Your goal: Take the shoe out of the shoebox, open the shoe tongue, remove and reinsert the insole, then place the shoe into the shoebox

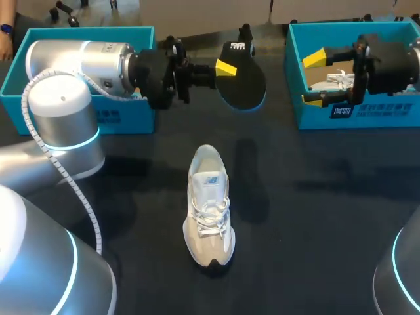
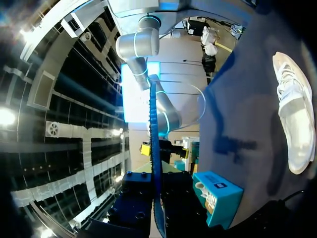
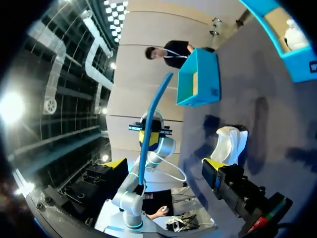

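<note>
Left tool [image 1: 228, 67] clamped on insole [image 1: 244, 82], aloft | right tool [image 1: 314, 79] wide, at shoebox [image 1: 310, 117] | sneaker [image 1: 210, 207] loose on tabletop [image 1: 315, 216] | we fear sneaker skidding unbraced at reinsertion, insole buckling

black table [image 1: 315, 216] | shoe [image 1: 209, 207] at middle | left shoebox [image 1: 118, 119], right shoebox [image 1: 371, 113] at back

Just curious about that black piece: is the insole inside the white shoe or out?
Out: the left gripper holds the insole aloft, well apart from the shoe.
</note>
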`<state>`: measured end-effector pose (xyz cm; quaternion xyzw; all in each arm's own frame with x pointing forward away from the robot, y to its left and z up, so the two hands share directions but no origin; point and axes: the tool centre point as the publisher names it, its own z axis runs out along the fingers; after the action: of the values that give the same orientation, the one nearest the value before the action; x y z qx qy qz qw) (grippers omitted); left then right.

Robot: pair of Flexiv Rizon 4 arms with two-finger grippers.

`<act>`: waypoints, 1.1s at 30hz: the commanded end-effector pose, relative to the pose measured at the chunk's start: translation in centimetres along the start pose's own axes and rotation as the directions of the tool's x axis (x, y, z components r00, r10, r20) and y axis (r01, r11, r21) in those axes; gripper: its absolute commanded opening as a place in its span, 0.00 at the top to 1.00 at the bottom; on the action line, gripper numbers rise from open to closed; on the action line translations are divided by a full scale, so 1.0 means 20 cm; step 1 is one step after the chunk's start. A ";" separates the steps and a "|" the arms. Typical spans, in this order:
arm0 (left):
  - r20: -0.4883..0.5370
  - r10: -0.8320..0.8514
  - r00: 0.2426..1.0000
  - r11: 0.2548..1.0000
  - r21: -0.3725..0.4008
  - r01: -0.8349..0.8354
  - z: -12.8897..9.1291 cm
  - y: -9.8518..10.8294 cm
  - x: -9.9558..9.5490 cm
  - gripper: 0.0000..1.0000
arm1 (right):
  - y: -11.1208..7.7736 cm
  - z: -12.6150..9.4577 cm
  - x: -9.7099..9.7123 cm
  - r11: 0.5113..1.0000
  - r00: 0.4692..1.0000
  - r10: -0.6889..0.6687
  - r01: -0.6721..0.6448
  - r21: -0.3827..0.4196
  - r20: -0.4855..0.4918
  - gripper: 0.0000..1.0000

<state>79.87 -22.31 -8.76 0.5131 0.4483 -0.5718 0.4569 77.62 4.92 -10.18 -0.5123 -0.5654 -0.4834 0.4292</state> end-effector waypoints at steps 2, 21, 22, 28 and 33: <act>0.001 0.002 1.000 1.000 0.001 -0.002 0.00 0.00 0.00 1.00 | -0.03 -0.03 0.03 0.998 0.998 -0.053 0.053 -0.026 0.016 0.00; -0.073 -0.454 0.888 0.891 -0.045 0.452 -0.05 -0.14 -0.08 1.00 | -0.02 -0.04 0.02 0.995 0.996 -0.084 0.085 -0.046 0.019 0.00; -0.055 -0.502 0.863 0.864 -0.048 0.500 -0.05 -0.15 -0.09 1.00 | -0.02 -0.04 0.02 0.995 0.996 -0.084 0.085 -0.046 0.019 0.00; -0.024 -0.832 0.554 0.552 -0.141 0.822 -0.07 -0.16 -0.06 1.00 | -0.02 -0.04 0.02 0.995 0.996 -0.084 0.085 -0.046 0.019 0.00; 0.079 -0.968 0.240 0.229 -0.120 0.966 -0.08 -0.17 -0.03 1.00 | -0.02 -0.04 0.02 0.995 0.996 -0.084 0.085 -0.046 0.019 0.00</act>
<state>77.28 -20.22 -8.07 0.3192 0.6358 -0.6671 0.2212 77.22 4.20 -9.64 -0.5002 -0.5788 -0.5105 0.3927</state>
